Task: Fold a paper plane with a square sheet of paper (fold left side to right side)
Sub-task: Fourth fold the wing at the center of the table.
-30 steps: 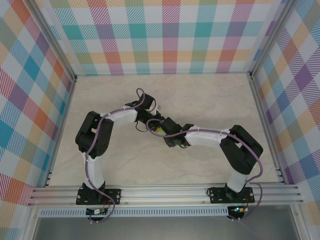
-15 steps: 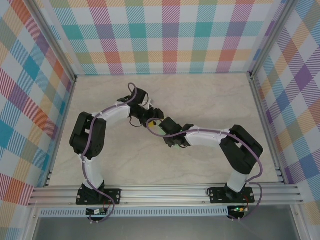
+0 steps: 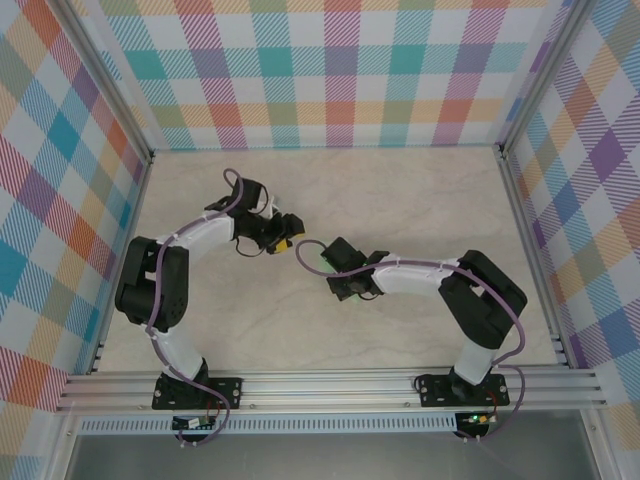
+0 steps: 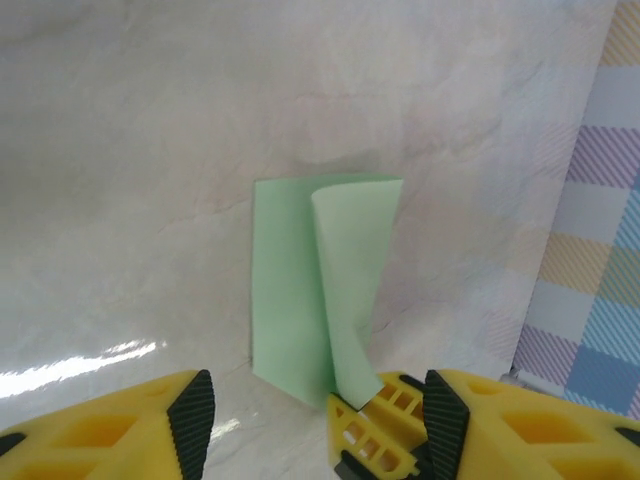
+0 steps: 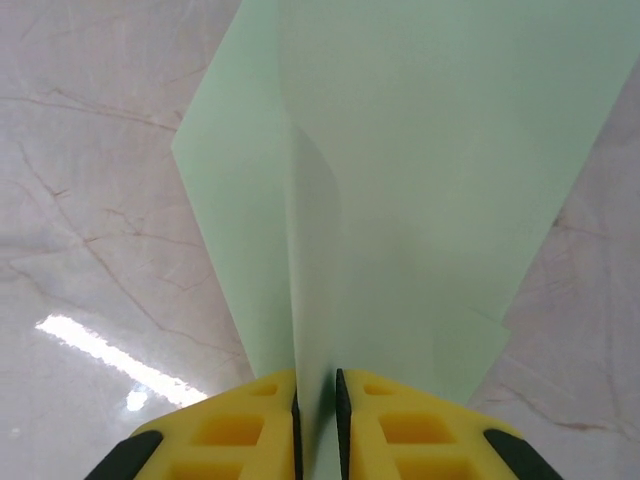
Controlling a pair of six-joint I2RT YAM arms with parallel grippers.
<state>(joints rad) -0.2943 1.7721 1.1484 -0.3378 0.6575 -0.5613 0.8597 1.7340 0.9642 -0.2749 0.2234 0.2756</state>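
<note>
Sheet of paper (image 4: 300, 290) lying on the marble table (image 4: 120, 200) between the two grippers, one flap curled upward. From the left wrist: left gripper (image 4: 315, 412) spread wide, clear of the sheet, whole folded outline visible. From the right wrist: right gripper (image 5: 316, 420) pinching the raised flap's edge, close up.

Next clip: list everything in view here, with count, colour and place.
sheet of paper: one, pale mint green, table centre, partly folded, one edge lifted.
table: one, beige marble pattern, under everything.
walls: three, multicolour plaid, at the table's left, back and right.
frame rails: several, silver, near edge and corners.
left arm, right arm: two, white and black with purple cables, bases at the near edge.
left gripper: one, yellow and black, open, left of the paper.
right gripper: one, yellow and black, shut on the paper.
</note>
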